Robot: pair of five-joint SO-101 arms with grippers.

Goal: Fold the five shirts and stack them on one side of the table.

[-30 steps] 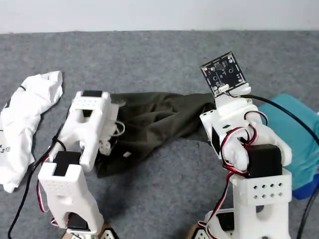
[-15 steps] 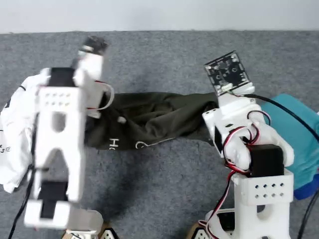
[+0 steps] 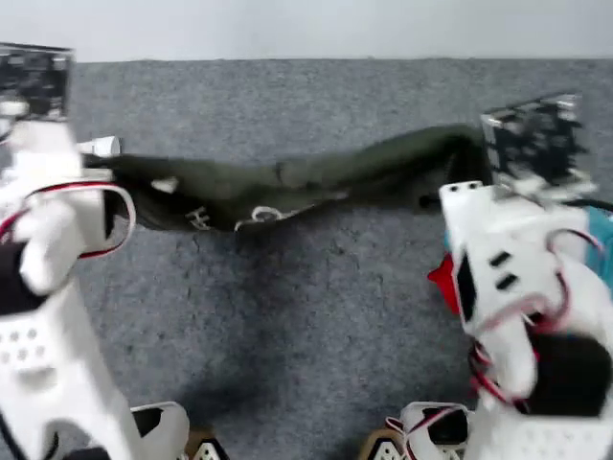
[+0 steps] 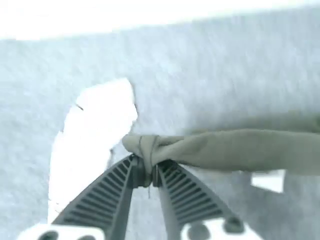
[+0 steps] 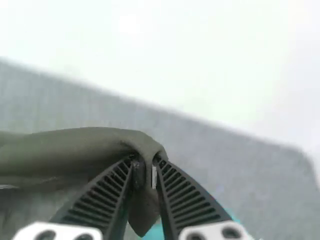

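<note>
olive shirt (image 3: 316, 180) — matt cloth | table (image 3: 316, 316) — rough grey carpet | arms (image 3: 517, 287): white plastic

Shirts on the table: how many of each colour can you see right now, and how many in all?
Dark olive-green fabric shirt: 1, stretched between the left pincer and the right pincer
White fabric shirt: 1
Teal fabric piece: 1, mostly hidden behind an arm, likely a shirt
Red fabric piece: 1, mostly hidden behind an arm, likely a shirt
Total: 4

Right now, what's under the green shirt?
Held taut in both jaws, the green shirt has grey table beneath, and a white shirt below its left end. The right arm covers what lies below its right end.
</note>
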